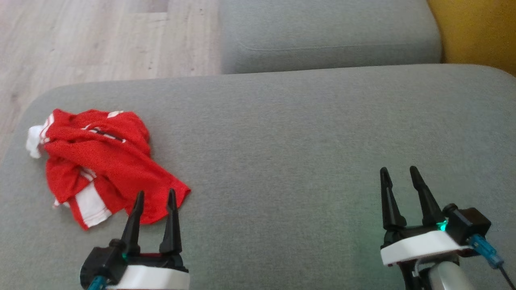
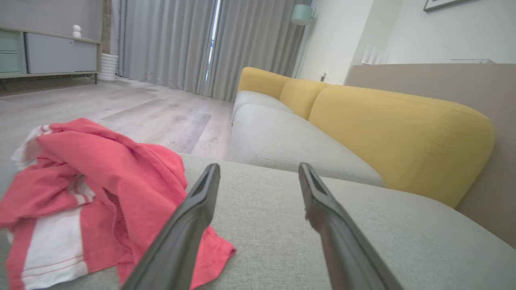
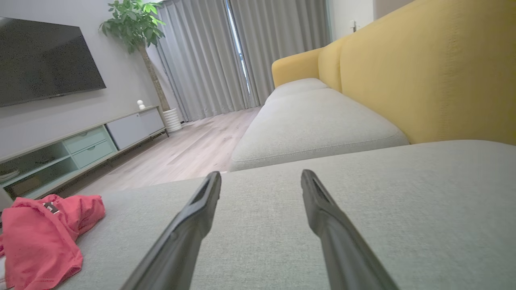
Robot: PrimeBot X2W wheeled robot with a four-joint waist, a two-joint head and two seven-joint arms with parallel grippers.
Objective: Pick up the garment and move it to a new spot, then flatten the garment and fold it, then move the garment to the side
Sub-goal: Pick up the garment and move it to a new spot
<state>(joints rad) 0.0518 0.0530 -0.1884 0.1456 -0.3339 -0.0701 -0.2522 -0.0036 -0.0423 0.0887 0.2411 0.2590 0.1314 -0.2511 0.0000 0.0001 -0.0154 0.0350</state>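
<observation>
A crumpled red garment (image 1: 96,161) with white stripes and trim lies in a heap at the left end of the grey sofa seat (image 1: 282,153). Its near corner lies just beyond my left gripper (image 1: 156,194), which stands open and empty at the lower left. In the left wrist view the garment (image 2: 92,189) spreads to the left of my left gripper (image 2: 258,167), its hem reaching under the left finger. My right gripper (image 1: 400,170) is open and empty over bare cushion at the lower right. The right wrist view catches the garment (image 3: 44,233) at its far left, well away from the right gripper (image 3: 261,174).
A second grey seat cushion (image 1: 330,36) adjoins at the back, with a yellow backrest (image 1: 475,32) to the right. Wooden floor (image 1: 80,40) lies beyond the seat's left and far edges. A TV, a low cabinet (image 3: 80,141), a plant and curtains stand across the room.
</observation>
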